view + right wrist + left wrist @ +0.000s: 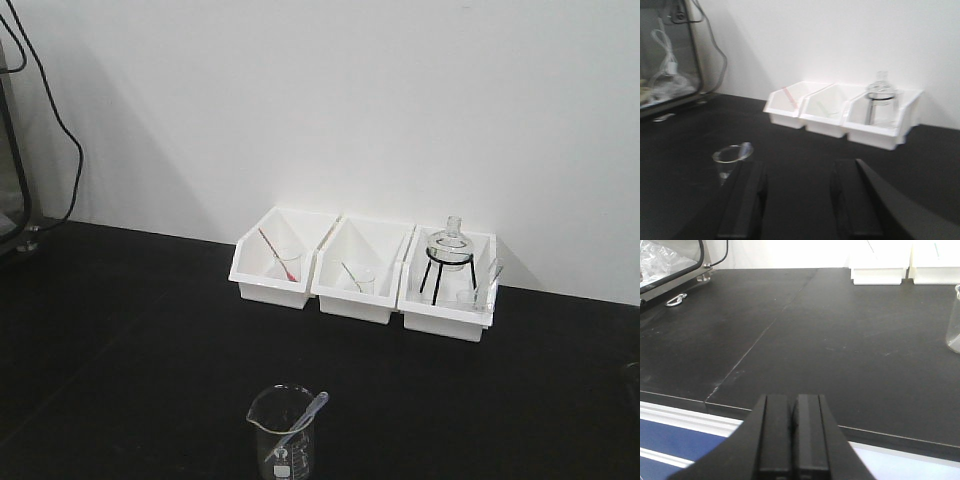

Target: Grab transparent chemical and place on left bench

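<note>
Matte black left bench [120,330] against plain white wall [350,90]; seam line crosses it, pale front edge near left gripper. Wide bare black stretch left and near. Three white bins [357,271] in row at far wall. One beaker [282,432] near front edge, transparent chemical [304,419] leaning inside, bulb up-right. Left gripper [793,440] jaws pressed together, holding nothing. Right gripper [799,200] half open, nothing between.

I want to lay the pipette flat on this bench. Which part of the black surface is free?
The wide black bench left of the beaker and before the left bin is bare. A second strip lies between the beaker and the three bins. The bins are crowded: red-tipped pipette, flask on stand.
</note>
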Controlling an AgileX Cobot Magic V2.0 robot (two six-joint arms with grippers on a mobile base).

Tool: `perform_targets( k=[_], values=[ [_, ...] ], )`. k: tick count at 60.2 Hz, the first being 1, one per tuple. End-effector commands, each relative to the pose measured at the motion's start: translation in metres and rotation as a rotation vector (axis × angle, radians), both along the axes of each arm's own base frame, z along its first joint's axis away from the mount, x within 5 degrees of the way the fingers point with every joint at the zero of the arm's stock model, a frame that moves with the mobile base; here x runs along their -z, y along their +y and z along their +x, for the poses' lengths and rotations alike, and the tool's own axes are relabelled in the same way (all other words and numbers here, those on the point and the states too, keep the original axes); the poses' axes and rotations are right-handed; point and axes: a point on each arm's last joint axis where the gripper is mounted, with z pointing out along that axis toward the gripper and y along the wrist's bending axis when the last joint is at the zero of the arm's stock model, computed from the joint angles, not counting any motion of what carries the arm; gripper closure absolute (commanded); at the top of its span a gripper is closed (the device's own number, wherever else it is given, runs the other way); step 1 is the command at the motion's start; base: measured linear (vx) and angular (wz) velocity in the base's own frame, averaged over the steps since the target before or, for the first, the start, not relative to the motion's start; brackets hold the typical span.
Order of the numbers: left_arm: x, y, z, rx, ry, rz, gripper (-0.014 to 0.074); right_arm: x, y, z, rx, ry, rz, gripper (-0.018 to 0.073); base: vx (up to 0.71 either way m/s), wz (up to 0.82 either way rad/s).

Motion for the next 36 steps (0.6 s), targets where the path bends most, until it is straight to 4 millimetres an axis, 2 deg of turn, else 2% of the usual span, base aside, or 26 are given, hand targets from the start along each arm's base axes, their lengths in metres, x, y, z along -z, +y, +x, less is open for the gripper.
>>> perform_targets(
  k=[1, 10, 15, 17, 24, 29, 36],
  values=[
    [-0.003, 0.000, -0.001, 0.001, -0.081, -0.014, 0.0600, -0.001, -0.003, -0.003, 0.073, -0.125, -0.063, 0.0267, 0.00, 0.00],
    [-0.003, 0.000, -0.001, 0.001, -0.081, -0.014, 0.0600, 0.033, -0.002, 0.007, 0.250, -0.131, -0.075, 0.0460, 0.00, 0.00],
    [-0.003, 0.000, -0.001, 0.001, -0.081, -0.014, 0.0600, 0.060, -0.001, 0.014, 0.317, -0.154, -0.065, 0.0567, 0.00, 0.00],
    [-0.003, 0.000, -0.001, 0.001, -0.081, -0.014, 0.0600, 0.067, -0.001, 0.015, 0.327, -0.174, -0.064, 0.0573, 0.00, 0.00],
    [-0.003, 0.000, -0.001, 0.001, -0.081, -0.014, 0.0600, 0.064, -0.005, 0.014, 0.413, -0.209, -0.071, 0.0568, 0.00, 0.00],
    [-0.003, 0.000, -0.001, 0.001, -0.081, -0.014, 0.0600, 0.067, -0.008, 0.015, 0.443, -0.172, -0.090, 0.0566, 0.00, 0.00],
    [-0.003, 0.000, -0.001, 0.001, -0.081, -0.014, 0.0600, 0.071, -0.010, 0.015, 0.464, -0.114, 0.007, 0.0565, 0.00, 0.00]
  ],
)
